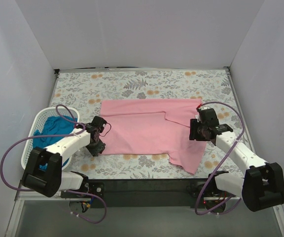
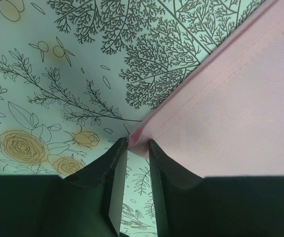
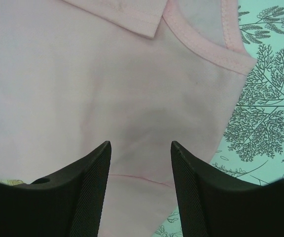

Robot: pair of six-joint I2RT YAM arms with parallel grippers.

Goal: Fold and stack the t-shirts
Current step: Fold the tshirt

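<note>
Pink short-sleeved cotton t-shirt [image 1: 149,131] lies partly folded across the middle of the floral-patterned worktop [image 1: 132,84], and the teal-blue t-shirt [image 1: 53,127] sits crumpled in the white plastic lattice basket [image 1: 35,129] at the left. To fold cleanly I want the left tool [image 2: 138,144], its jaws nearly pressed together at the hem corner, to take a full bite, though I cannot tell whether cloth is caught; the right tool [image 3: 141,148] hangs spread above the fabric by the neckline. Only the overhead view shows the shirt's outline and the basket, while the wrist views alone reveal the stitched hem and the collar band.
</note>
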